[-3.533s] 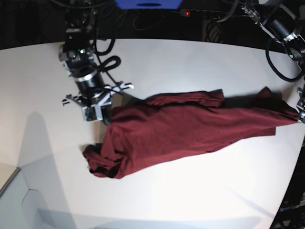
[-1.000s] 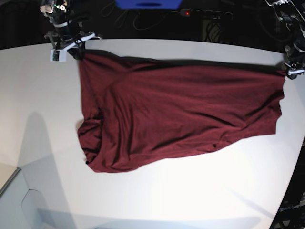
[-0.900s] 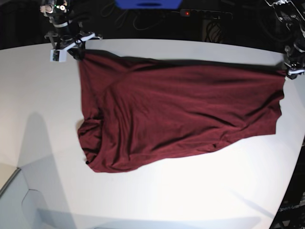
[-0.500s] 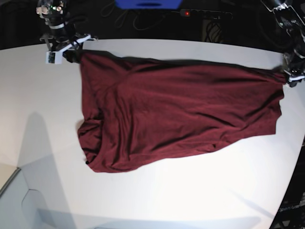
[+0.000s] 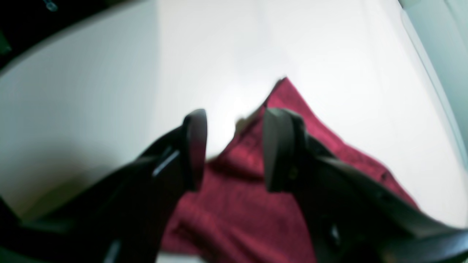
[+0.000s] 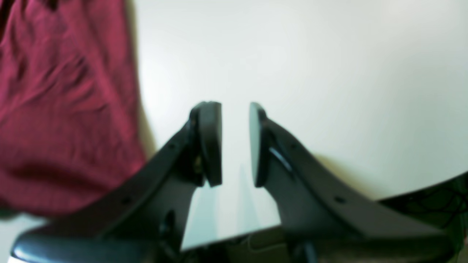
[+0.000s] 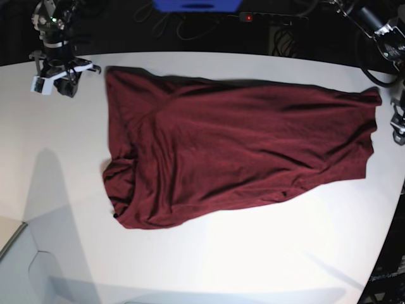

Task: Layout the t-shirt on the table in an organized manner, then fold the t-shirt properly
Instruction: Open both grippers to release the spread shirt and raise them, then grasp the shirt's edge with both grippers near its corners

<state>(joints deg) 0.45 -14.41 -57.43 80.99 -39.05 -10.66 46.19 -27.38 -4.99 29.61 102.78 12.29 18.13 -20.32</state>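
Observation:
The dark maroon t-shirt (image 7: 234, 145) lies spread wide across the white table (image 7: 253, 253), with its lower left part bunched in folds (image 7: 123, 190). My right gripper (image 7: 60, 85) stands open just left of the shirt's far left corner; its wrist view shows the gripper (image 6: 235, 144) with bare table between the fingers and the t-shirt (image 6: 55, 109) off to the left. My left gripper (image 7: 398, 130) hangs open beside the shirt's far right corner. In its wrist view the gripper (image 5: 234, 149) is above that corner of the t-shirt (image 5: 256, 204), holding nothing.
Cables, a blue object (image 7: 196, 5) and a power strip with a red light (image 7: 248, 17) lie behind the table's far edge. The table's edge curves away at the right (image 7: 395, 209). A grey surface (image 7: 12, 259) meets the table at the front left.
Both grippers have opened and let go of the shirt's far corners, then drawn back outward. The shirt's far edge has settled flat on the table.

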